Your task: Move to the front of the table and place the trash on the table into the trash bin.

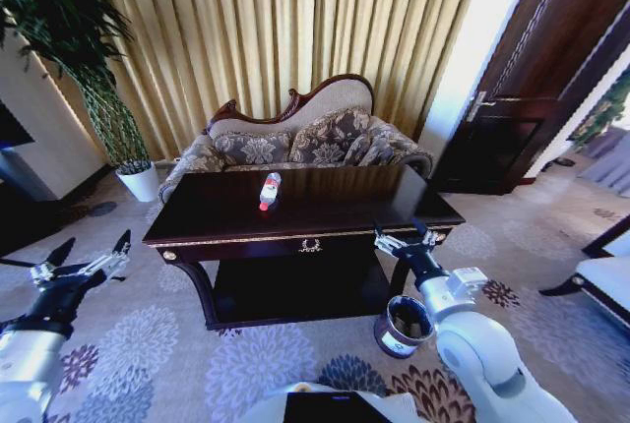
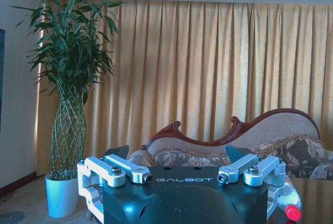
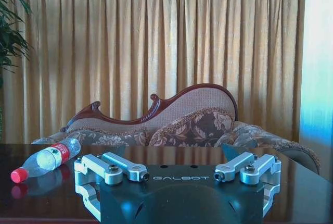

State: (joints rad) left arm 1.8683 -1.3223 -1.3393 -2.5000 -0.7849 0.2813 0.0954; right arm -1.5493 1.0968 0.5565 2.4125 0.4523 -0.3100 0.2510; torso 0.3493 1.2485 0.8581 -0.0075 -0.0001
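Tool bodies read "GALBOT"; bottle [image 3: 46,160] label red, text unreadable.

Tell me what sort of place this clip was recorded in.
Most likely a hotel suite or formal living room: a carved-back patterned sofa stands behind a glossy dark table, gold floor-length curtains hang along the wall, and the carpet is floral, with a potted plant in the corner.
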